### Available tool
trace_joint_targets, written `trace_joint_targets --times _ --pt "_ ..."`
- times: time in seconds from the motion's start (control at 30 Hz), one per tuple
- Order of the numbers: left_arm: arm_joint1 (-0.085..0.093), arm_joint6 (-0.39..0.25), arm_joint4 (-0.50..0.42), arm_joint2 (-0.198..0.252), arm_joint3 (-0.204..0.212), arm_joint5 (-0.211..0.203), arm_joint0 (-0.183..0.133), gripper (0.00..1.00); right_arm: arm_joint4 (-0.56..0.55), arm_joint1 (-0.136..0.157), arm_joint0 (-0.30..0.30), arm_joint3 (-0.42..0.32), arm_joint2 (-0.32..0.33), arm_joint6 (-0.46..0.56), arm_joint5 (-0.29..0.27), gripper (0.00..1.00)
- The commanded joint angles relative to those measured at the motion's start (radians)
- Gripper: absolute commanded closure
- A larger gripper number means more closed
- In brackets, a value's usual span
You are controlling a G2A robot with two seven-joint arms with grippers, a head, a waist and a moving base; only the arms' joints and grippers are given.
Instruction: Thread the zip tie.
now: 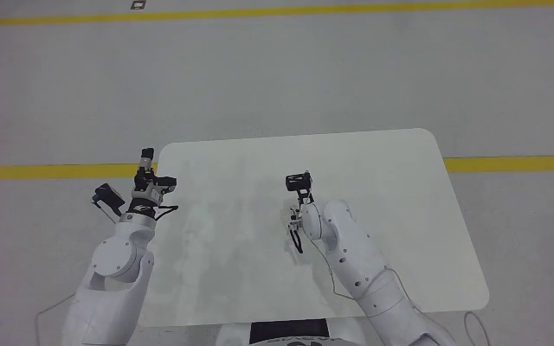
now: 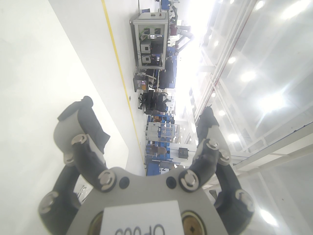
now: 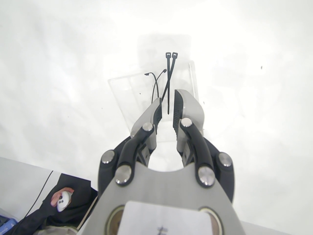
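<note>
Several black zip ties (image 3: 170, 72) lie crossed on a clear flat tray (image 3: 124, 88) on the white table (image 3: 61, 50). Two of them show square heads at their far ends. My right gripper (image 3: 167, 105) hangs just above them, open by a narrow gap, and the tail of one tie lies in line with that gap. One finger (image 3: 156, 110) sits against a thin curved tie. In the top view my right gripper (image 1: 295, 232) is over the middle of the table. My left gripper (image 2: 146, 108) stands wide open with nothing in it, at the table's left edge (image 1: 156, 171).
The white table (image 1: 389, 216) has rounded corners. A yellow floor line (image 1: 485, 163) runs behind it. In the left wrist view the table edge (image 2: 80, 59) runs past the left gripper, with cabinets and chairs far off in the room.
</note>
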Motion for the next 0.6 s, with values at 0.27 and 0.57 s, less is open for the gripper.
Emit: trace_joint_targets --times 0.27,0.57 --pt "0.000 0.000 0.000 0.000 0.000 0.000 0.000 0.00 -0.001 -0.004 0.017 0.035 -0.014 -0.005 0.004 0.85" --pt "0.000 0.000 0.000 0.000 0.000 0.000 0.000 0.00 -0.005 -0.007 0.025 0.045 -0.017 -0.012 0.012 0.86"
